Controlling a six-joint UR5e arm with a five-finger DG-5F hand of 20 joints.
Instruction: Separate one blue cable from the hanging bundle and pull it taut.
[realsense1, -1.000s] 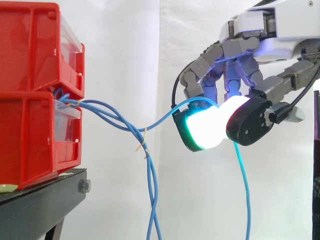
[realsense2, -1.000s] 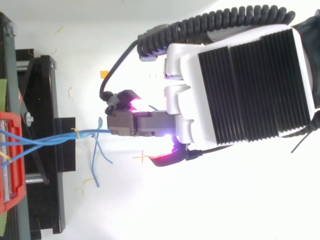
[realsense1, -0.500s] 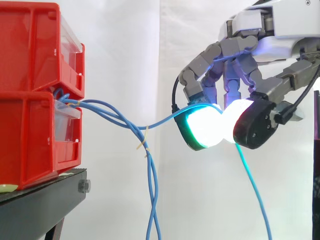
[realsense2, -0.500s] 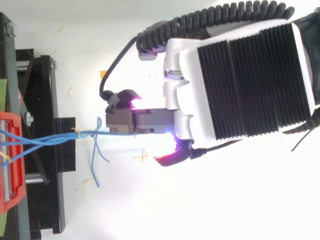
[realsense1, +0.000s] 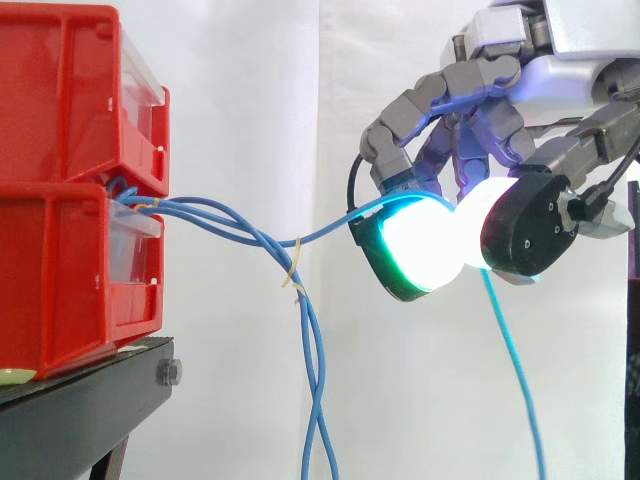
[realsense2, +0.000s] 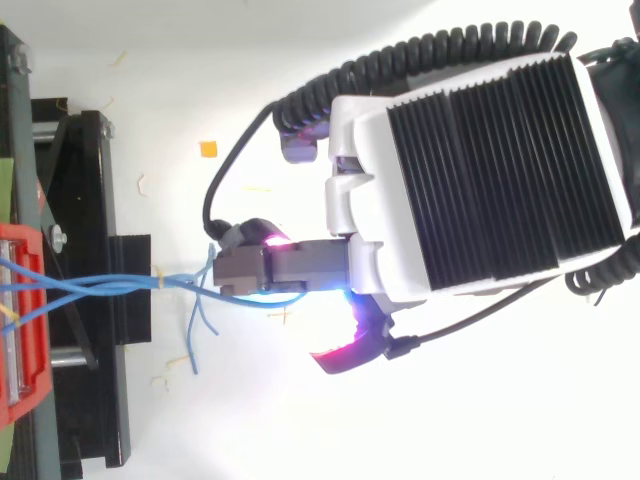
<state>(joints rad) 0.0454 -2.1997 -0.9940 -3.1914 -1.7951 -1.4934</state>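
The hand (realsense1: 455, 120) comes in from the right, up high, across from the bins (realsense1: 60, 150). Its fingers are curled. Its glowing pads (realsense1: 420, 255) and its thumb (realsense1: 528, 235) are pressed together, and one blue cable (realsense1: 325, 234) is pinched between them. So the hand is closed on that cable.

The cable starts at the front of the bins, where the top one meets the bottom one. From there it runs through the air to the hand. It dips a little on the way and then climbs up to the pads, so it is not quite a straight line. Past the pads, the rest of it hangs down.

The bundle (realsense1: 312, 380) of other blue cables starts at the same spot on the bins. It goes along with the held cable for a bit, then drops down between the bins and the hand. A small yellow tie (realsense1: 294, 276) is wrapped round it near the bend. The held cable leaves the bundle just above the tie.

The two red bins sit one on top of the other on a black stand (realsense1: 80, 410). A white curtain (realsense1: 250, 80) hangs behind.

From the top, the hand (realsense2: 285, 270) points at the bins (realsense2: 22, 250), and the cable (realsense2: 185, 283) runs between them.
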